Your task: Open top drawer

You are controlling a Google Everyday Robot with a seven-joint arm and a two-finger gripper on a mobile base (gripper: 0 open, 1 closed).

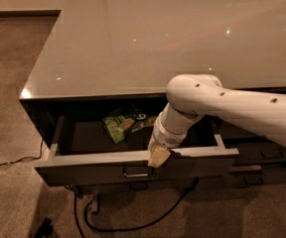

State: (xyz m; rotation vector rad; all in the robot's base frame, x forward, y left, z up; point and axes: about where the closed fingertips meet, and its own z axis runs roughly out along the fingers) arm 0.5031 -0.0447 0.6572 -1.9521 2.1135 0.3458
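So top drawer [91, 173] out w/ green bag [122, 126] inside; hand [159, 157] on front rim, grip unclear.

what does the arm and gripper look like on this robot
The arm is a thick, smooth, off-white tube with a few small dark dots along its shell and a rounded, bulbous joint where it bends. No loose cables or printed markings show on it. The gripper, at the front rim of the top drawer, is a pale yellowish-tan tip, narrower than the arm.
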